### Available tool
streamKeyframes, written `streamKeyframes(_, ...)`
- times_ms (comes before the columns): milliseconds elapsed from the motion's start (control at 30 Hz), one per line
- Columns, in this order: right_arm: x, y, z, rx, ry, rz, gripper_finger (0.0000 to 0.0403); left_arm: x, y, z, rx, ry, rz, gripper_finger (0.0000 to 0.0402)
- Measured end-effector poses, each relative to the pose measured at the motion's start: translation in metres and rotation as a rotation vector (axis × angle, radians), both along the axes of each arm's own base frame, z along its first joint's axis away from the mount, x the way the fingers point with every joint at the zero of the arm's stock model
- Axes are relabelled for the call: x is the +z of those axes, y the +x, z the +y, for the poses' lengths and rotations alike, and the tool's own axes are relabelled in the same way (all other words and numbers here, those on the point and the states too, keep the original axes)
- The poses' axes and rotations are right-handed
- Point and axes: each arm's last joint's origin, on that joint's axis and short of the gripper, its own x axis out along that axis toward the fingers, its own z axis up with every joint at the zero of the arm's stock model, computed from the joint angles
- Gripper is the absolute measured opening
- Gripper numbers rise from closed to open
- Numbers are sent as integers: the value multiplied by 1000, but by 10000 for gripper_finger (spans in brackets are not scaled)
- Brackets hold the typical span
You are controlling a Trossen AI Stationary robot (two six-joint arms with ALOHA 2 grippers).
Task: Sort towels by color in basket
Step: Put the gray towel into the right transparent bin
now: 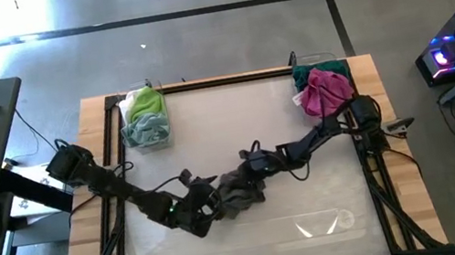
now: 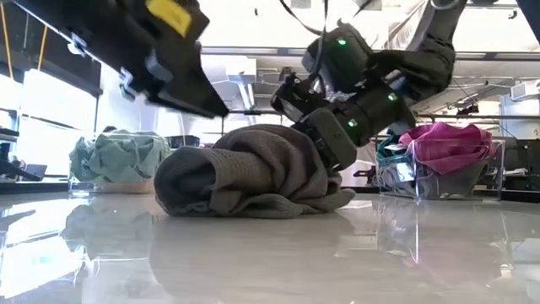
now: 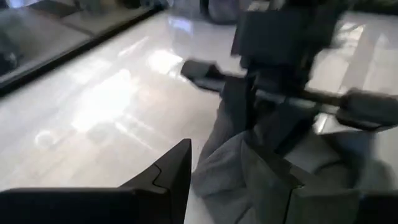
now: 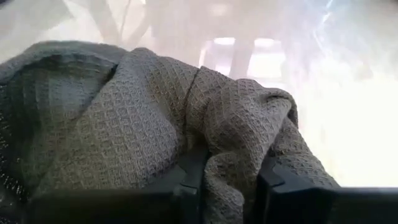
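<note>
Up close, waffle-weave grey-brown towel between right hand fingers.

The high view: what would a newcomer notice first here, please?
Both arms meet at the table's middle over one grey-brown towel; the right gripper pinches a fold of it, and the left gripper is beside it. At the far corners stand two clear baskets: green and mint towels on the left, magenta towels on the right.
</note>
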Motion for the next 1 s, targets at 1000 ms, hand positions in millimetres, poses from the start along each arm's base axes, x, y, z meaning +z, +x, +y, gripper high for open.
streamKeyframes(1000,31,-134,20,-296,-37,96,44,-13,-4,3,-9,-124,-30,126)
